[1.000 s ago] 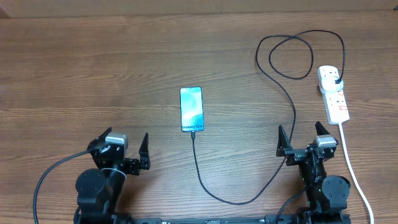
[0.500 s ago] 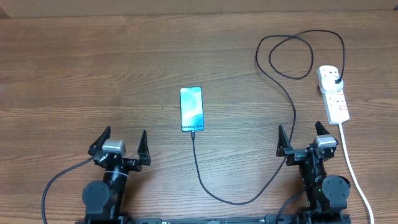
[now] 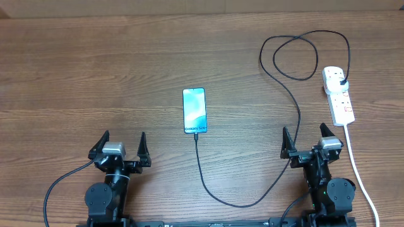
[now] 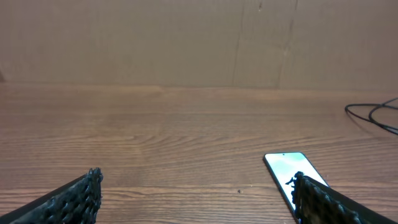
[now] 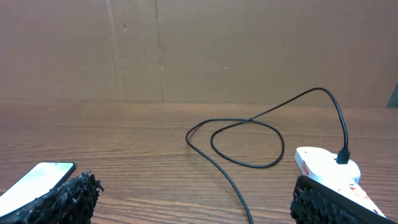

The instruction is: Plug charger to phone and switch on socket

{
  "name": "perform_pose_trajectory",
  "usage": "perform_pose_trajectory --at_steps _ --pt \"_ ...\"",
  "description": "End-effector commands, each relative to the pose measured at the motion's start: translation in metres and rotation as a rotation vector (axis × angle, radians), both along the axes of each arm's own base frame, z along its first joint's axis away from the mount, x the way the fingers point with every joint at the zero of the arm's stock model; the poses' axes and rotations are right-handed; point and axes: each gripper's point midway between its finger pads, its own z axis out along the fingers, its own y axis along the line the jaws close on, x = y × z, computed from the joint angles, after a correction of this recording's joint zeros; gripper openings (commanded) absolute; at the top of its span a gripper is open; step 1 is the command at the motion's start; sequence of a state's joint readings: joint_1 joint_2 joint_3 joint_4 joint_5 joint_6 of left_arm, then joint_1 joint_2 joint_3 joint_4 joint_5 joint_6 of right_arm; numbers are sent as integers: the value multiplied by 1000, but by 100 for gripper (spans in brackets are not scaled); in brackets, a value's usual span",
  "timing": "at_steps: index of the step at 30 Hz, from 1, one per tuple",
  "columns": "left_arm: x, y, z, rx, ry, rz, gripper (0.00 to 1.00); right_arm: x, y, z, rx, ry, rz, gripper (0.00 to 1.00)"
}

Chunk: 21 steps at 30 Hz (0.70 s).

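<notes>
The left tool [image 3: 124, 140] and right tool [image 3: 303, 132] stand wide open and empty near the tabletop's [image 3: 95, 75] near edge. The charger [image 3: 298, 107] runs from phone [image 3: 194, 110] to socket [image 3: 341, 101], far right.

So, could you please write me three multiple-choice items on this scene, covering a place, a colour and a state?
1. The thin black charger cable's plug sits: A) in the long white power strip; B) lying loose; C) out of sight.
2. The flat rectangular phone's screen is: A) red; B) light blue; C) black.
3. The left claw and right claw are: A) shut; B) holding cable; C) open, empty.
Answers: A, the plug stands in the strip's far end; B, the screen glows blue; C, fingers spread, nothing between.
</notes>
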State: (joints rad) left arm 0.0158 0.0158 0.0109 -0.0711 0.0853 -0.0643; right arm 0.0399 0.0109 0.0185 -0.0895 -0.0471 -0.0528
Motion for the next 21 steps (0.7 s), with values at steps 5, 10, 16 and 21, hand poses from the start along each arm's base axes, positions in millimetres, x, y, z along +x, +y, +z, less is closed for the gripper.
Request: perform_pose_trajectory --at_steps 5,10,16,21 --pt "0 3 -1 58 -7 9 100 0 1 -1 -4 -5 3 100" --pt "0 6 -2 14 -1 33 100 0 1 -1 -4 -5 3 100" --pt "0 6 -1 11 -3 31 100 0 1 -1 -4 -5 3 100" --pt "0 6 -1 11 -3 32 100 0 1 -1 -4 -5 2 100"
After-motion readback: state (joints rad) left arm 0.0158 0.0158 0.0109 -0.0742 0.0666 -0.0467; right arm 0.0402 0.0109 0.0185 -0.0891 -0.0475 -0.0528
